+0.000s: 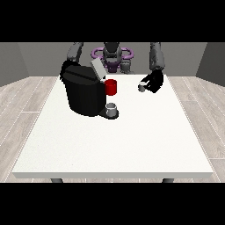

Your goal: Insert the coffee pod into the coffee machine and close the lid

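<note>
A black coffee machine (82,93) stands on the white table (114,140) at the view's left, its grey lid (97,68) tilted up and open. A red part (111,87) shows at its front, above a small grey cup (112,108) on the machine's base. The hand at the view's right (154,81) hovers to the right of the machine, curled round a small grey coffee pod (142,86). The hand at the view's left (66,67) is behind the machine's top and mostly hidden by it.
The robot's torso (112,57) sits behind the table's far edge. Wooden floor surrounds the table. Bare tabletop stretches from the machine towards the front edge and to the right.
</note>
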Available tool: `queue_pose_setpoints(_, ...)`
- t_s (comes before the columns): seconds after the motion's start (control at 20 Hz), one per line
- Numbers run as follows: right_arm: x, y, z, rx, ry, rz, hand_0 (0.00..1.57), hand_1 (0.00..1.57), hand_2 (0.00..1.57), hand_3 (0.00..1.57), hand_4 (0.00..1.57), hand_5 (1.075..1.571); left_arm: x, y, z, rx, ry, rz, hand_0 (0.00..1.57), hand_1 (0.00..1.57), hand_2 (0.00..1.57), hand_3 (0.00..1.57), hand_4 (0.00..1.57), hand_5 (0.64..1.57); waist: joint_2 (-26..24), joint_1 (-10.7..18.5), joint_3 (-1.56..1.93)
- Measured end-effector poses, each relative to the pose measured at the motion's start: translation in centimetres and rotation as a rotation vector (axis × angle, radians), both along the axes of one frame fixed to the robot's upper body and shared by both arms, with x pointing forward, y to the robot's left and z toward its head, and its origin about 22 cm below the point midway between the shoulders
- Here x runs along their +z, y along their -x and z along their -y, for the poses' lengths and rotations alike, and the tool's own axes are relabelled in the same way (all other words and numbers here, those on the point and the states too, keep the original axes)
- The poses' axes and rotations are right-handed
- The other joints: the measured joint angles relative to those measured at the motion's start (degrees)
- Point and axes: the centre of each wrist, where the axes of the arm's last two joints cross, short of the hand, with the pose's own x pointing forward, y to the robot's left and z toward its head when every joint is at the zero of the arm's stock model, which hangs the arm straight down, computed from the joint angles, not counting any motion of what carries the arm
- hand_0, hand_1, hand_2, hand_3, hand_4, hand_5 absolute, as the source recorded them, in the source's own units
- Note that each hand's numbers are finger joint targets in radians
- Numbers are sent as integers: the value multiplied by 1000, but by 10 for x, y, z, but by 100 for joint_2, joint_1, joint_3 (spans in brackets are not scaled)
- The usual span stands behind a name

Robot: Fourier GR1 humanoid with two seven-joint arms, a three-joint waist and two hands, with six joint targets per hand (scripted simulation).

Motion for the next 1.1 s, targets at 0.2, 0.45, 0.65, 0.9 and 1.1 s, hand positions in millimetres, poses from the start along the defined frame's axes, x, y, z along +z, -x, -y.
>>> queue_pose_setpoints(0.2,-4,-1,3,-4,1,-25,0,0,0,0,407,1571,23,-15,14,-52,17,1,1258,1258,1321,1297,529,1571,-214,30,-1)
queue_pose_setpoints(0.45,-3,-2,-9,24,-5,-12,0,0,0,0,489,1571,55,-30,15,-70,15,42,1256,1256,1331,1292,545,1571,-177,-114,-3)
queue_pose_setpoints(0.65,8,-6,-16,58,-9,33,0,0,0,0,495,1571,80,-42,9,-47,21,88,1252,1252,1329,1292,573,1571,7,-357,-3)
queue_pose_setpoints(0.9,11,-7,-20,82,-8,47,0,0,0,0,526,1571,117,-56,19,-60,25,115,1011,1011,1199,1224,543,1571,-20,-492,-3)
queue_pose_setpoints(1.1,19,-13,-23,87,6,62,0,0,0,0,507,1571,156,-68,26,-50,30,165,1272,1272,1307,1244,512,1571,87,-617,-3)
